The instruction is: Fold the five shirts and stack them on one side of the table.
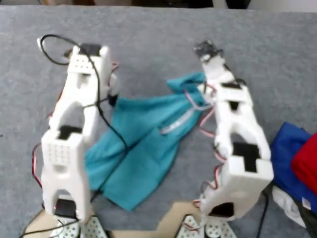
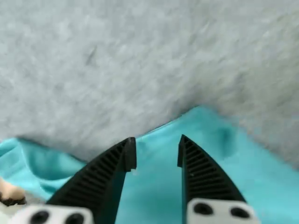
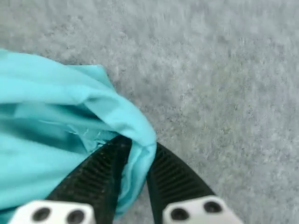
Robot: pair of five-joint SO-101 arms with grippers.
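A teal shirt (image 1: 143,144) lies crumpled on the grey table between the two arms. In the right wrist view, my right gripper (image 3: 140,150) is shut on a bunched fold of the teal shirt (image 3: 70,140). In the high view that corner is lifted a little at the shirt's far right, by the right gripper (image 1: 198,88). My left gripper (image 2: 156,150) stands open just over the far left edge of the teal shirt (image 2: 210,158), with cloth under its black fingers (image 2: 117,163) but none pinched. From above, the left gripper (image 1: 113,99) sits at the shirt's far left corner.
A pile of blue (image 1: 287,158), red (image 1: 307,161) and white (image 1: 287,206) garments sits at the right edge of the table. Grey felt table (image 1: 163,44) stretches open beyond the arms. Cables hang from both arms over the shirt.
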